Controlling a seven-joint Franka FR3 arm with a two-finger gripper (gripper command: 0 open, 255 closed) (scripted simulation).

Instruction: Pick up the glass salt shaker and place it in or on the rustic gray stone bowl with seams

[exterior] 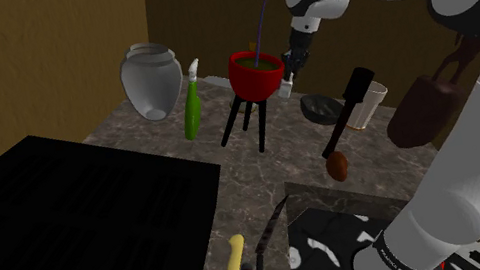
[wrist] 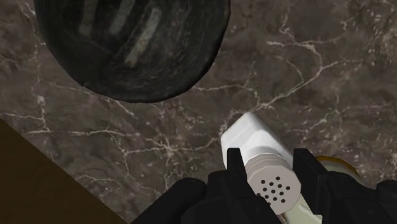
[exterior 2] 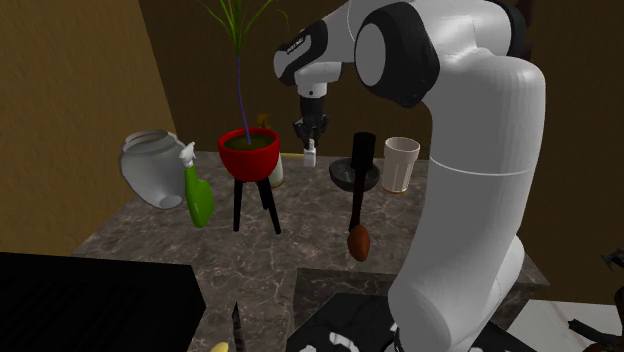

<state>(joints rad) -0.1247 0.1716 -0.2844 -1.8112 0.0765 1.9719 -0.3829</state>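
My gripper (exterior 2: 312,135) is shut on the salt shaker (exterior 2: 312,152), a small white bottle with a perforated cap. In the wrist view the two black fingers (wrist: 234,167) clasp the shaker (wrist: 254,137) just below its cap, and its body points down at the marble counter. The dark grey stone bowl (wrist: 127,44) lies on the counter a short way ahead of the gripper (wrist: 270,167). In the shoulder view the gripper (exterior: 293,62) hangs beside the red plant pot, with the bowl (exterior: 318,105) lower and to that view's right. The bowl (exterior 2: 342,176) sits behind a brush handle.
A red pot (exterior: 254,74) on a black tripod stands close to the gripper. A white jar (exterior: 151,80) and green spray bottle (exterior: 191,112) lie beyond it. A black-handled brush (exterior: 346,112), a pale cup (exterior: 368,101) and a brown jug (exterior: 426,106) crowd the bowl's other side.
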